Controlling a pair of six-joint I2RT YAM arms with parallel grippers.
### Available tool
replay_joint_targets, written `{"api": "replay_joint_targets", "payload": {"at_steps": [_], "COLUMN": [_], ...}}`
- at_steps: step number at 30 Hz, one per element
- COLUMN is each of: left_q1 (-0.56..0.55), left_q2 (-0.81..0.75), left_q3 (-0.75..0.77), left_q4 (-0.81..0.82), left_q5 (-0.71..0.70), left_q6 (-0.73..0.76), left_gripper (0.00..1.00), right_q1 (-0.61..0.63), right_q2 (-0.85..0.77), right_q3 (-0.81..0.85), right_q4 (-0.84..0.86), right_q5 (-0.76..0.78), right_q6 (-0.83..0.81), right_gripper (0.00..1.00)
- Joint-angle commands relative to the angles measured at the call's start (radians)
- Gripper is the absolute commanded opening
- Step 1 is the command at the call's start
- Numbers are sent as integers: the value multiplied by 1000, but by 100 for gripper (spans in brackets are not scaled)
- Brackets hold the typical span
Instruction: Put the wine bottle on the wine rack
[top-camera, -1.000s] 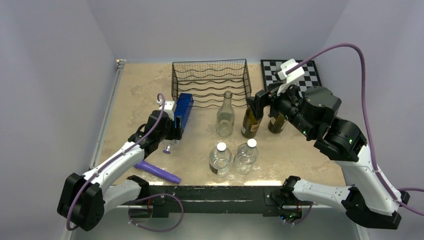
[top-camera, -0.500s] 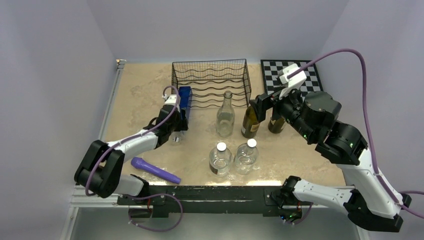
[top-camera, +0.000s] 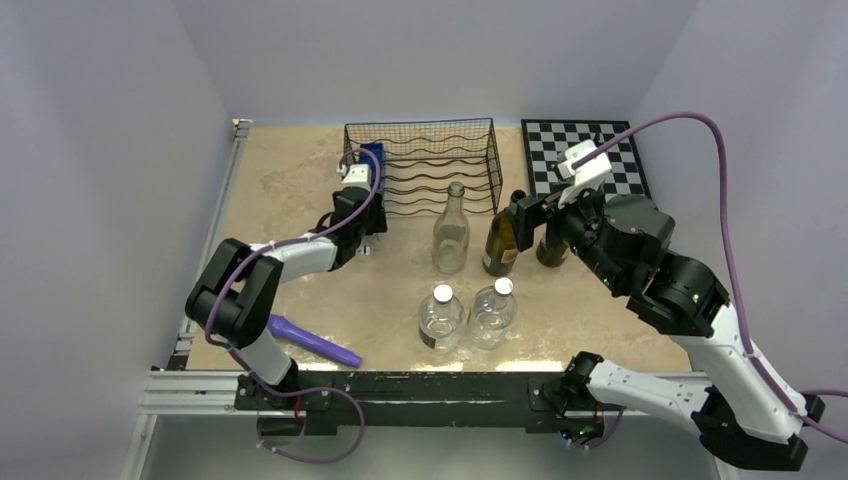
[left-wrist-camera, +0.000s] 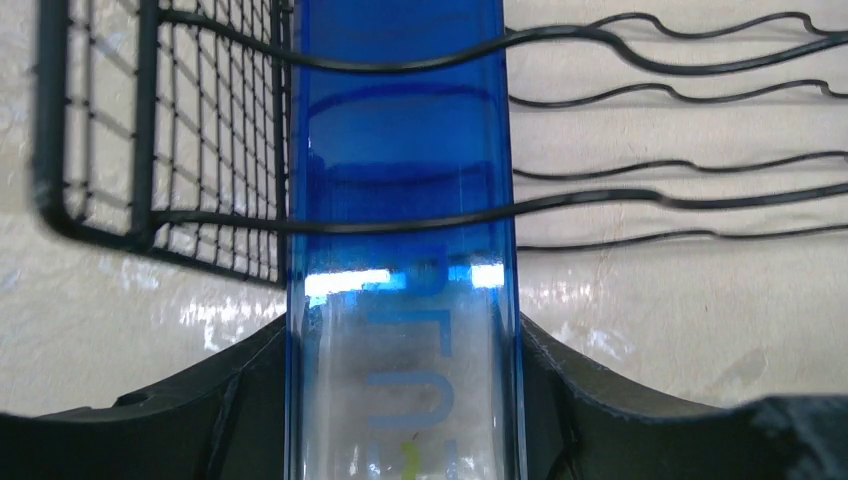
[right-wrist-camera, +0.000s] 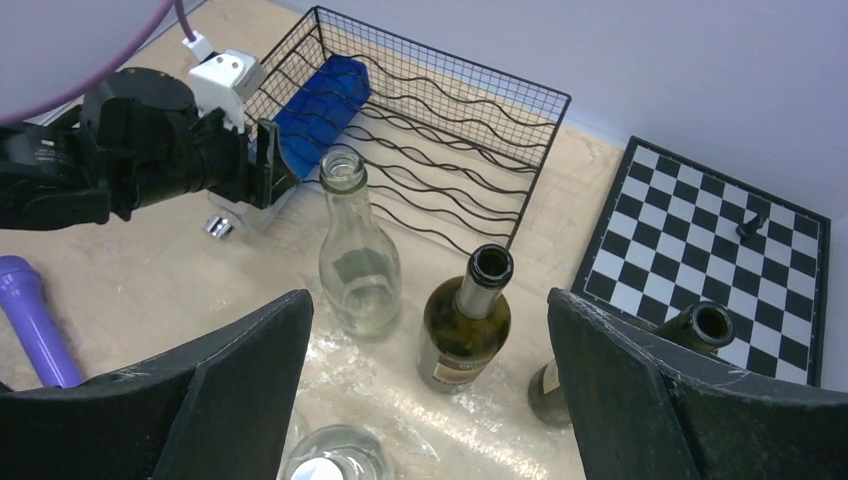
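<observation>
The blue wine bottle (top-camera: 372, 159) lies lengthwise in the left end of the black wire wine rack (top-camera: 425, 165), with wavy wires crossing over it (left-wrist-camera: 400, 200). My left gripper (top-camera: 361, 198) is shut on the bottle's near part, a finger pressed on each side (left-wrist-camera: 402, 345). From the right wrist view the blue wine bottle (right-wrist-camera: 320, 100) shows inside the wine rack (right-wrist-camera: 450, 130). My right gripper (top-camera: 530, 213) hangs open above a dark green wine bottle (right-wrist-camera: 465, 320), holding nothing (right-wrist-camera: 428, 300).
A clear glass bottle (top-camera: 451, 232) and two dark bottles (top-camera: 502, 245) (top-camera: 553, 245) stand upright before the rack. Two capped plastic bottles (top-camera: 441, 315) (top-camera: 493, 310) stand nearer. A purple object (top-camera: 312, 340) lies front left. A chessboard (top-camera: 585, 150) sits back right.
My left arm has stretched toward the back, carrying the blue bottle from the open table into the rack's left end. The right arm has shifted slightly, its gripper still open.
</observation>
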Motion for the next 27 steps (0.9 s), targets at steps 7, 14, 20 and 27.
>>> {"api": "replay_joint_targets", "payload": {"at_steps": [7, 14, 20, 27], "left_q1": [15, 63, 101, 103], "left_q2": [100, 135, 148, 142], "left_q3": [177, 200, 218, 219], "left_q4": [320, 298, 238, 225], "left_q5": [-128, -113, -97, -91], "left_q6": [59, 39, -13, 4], "left_gripper": [0, 0, 23, 70], "right_q1": [-5, -5, -5, -5], "right_q2": [-77, -86, -80, -77], "right_q3": [-73, -94, -95, -95], "right_q4": [74, 62, 58, 63], "right_q5": [49, 71, 88, 87], "right_q6": [37, 58, 56, 53], "right_gripper": [91, 91, 91, 91]}}
